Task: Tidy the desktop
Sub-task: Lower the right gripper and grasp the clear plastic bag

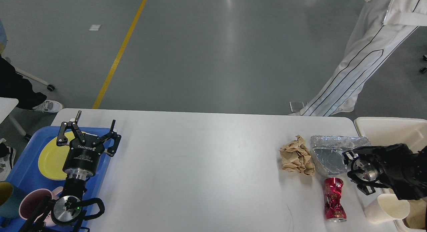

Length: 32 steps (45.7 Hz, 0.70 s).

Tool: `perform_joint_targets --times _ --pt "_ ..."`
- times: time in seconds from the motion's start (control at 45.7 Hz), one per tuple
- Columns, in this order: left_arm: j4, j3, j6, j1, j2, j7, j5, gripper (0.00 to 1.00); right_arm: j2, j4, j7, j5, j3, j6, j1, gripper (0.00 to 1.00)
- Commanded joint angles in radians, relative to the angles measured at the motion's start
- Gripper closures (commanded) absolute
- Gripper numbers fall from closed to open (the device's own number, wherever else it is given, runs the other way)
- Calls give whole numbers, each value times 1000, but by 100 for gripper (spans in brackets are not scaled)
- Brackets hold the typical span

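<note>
Counter [206, 165] fills lower view; left gripper [95, 125] above blue tray [23, 165] at left edge, fingers spread, grasping nothing; right gripper [350, 168] near right edge, beside foil container [328, 155] and crushed red can [334, 199], finger state unclear

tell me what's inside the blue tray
The blue tray holds a yellow plate, a pink mug and a teal cup. The left end effector and arm cover part of the tray.

One can [334, 200] — three cups [387, 208]
</note>
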Motion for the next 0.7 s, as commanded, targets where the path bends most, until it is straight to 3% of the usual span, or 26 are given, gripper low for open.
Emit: perform_joint_targets --times 0.0,0.109,0.197,0.306,0.569,0.678 --pt "0 0 0 1 0 0 0 4 2 -24 -1 7 6 -5 -6 63" --pt "0 0 0 -1 0 -1 -1 4 2 -40 -1 5 20 -5 -17 66" --pt "0 0 0 1 0 0 0 4 11 -39 -3 4 21 0 -17 87" --pt "1 0 0 -1 0 -1 0 4 16 -37 -3 2 21 9 -17 99" --pt "0 0 0 -1 0 0 0 4 13 -30 -3 5 44 12 -19 100" --pt "0 0 0 -1 0 0 0 4 8 -24 -23 7 60 12 -5 100"
